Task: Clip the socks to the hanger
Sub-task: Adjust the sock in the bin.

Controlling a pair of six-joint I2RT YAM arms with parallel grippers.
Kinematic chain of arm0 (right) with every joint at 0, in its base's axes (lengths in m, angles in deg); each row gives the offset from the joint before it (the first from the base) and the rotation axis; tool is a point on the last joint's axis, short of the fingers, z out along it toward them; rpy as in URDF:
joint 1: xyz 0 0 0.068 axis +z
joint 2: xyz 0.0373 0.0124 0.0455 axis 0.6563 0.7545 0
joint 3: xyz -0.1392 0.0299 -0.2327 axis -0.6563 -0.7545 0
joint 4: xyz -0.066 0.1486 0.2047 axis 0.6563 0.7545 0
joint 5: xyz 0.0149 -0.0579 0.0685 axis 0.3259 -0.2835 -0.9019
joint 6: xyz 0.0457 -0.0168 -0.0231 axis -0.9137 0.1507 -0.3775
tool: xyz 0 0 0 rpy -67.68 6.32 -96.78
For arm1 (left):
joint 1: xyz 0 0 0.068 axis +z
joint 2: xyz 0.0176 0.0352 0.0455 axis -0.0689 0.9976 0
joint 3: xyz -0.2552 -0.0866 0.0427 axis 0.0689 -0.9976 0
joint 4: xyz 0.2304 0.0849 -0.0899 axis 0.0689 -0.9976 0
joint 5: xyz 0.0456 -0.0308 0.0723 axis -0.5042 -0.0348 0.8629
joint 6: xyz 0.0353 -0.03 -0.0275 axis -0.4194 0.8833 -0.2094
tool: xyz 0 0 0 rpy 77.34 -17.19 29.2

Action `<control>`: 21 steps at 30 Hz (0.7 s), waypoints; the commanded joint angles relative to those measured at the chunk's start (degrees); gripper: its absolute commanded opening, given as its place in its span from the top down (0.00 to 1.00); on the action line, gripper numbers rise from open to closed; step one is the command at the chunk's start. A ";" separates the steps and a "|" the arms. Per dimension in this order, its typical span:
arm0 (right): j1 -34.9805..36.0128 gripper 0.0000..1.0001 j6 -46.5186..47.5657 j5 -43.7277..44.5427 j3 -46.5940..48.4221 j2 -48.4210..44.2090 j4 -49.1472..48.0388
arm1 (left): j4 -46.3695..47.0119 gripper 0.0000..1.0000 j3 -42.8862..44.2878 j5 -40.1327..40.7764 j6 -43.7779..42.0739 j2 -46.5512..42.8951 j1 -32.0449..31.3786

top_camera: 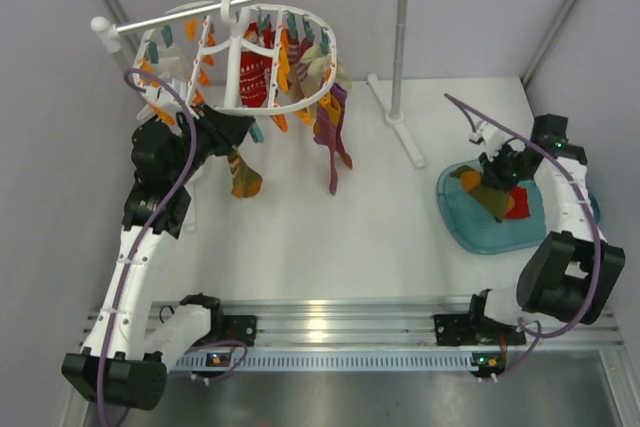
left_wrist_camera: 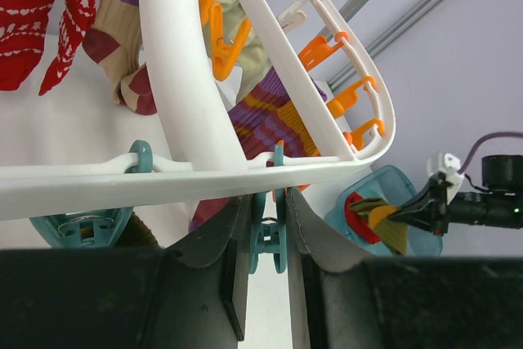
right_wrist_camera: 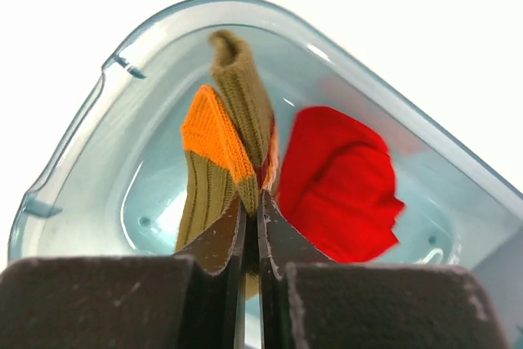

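Note:
The white oval hanger (top_camera: 329, 43) hangs from the rod at the back left. My left gripper (top_camera: 241, 128) reaches up under its rim (left_wrist_camera: 189, 108). Its jaws are shut on a teal clip (left_wrist_camera: 268, 239), squeezing the clip's handles. One striped sock (top_camera: 243, 178) hangs from the hanger just beside that gripper. At the right, my right gripper (top_camera: 497, 183) is down in the teal basin (top_camera: 470, 235) and shut on the edge of an olive and orange sock (right_wrist_camera: 217, 138). The same sock (left_wrist_camera: 384, 228) shows in the left wrist view, pinched at the black fingertips.
A red sock (right_wrist_camera: 344, 177) lies in the basin (right_wrist_camera: 96, 146) beside the held one. Purple socks (top_camera: 335, 143) and red patterned socks (left_wrist_camera: 33, 14) hang from other clips. The white stand's pole (top_camera: 400, 47) and foot (top_camera: 400, 132) rise between hanger and basin.

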 commanded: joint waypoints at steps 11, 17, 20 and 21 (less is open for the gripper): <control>-18.87 1.00 -9.50 -15.07 17.41 17.04 9.21 | 0.39 0.99 -0.32 0.56 -0.55 -0.78 0.39; -14.14 1.00 -13.49 -1.80 -4.63 -3.77 -23.24 | 0.39 0.99 -0.85 0.65 -0.63 -0.78 0.48; -8.08 1.00 -9.09 4.97 -13.87 -8.01 -28.53 | 0.65 0.99 -0.94 0.65 -0.46 -0.60 0.57; -6.84 1.00 -8.91 6.11 -15.74 -8.55 -29.32 | 0.74 0.99 -0.85 0.65 -0.46 -0.51 0.57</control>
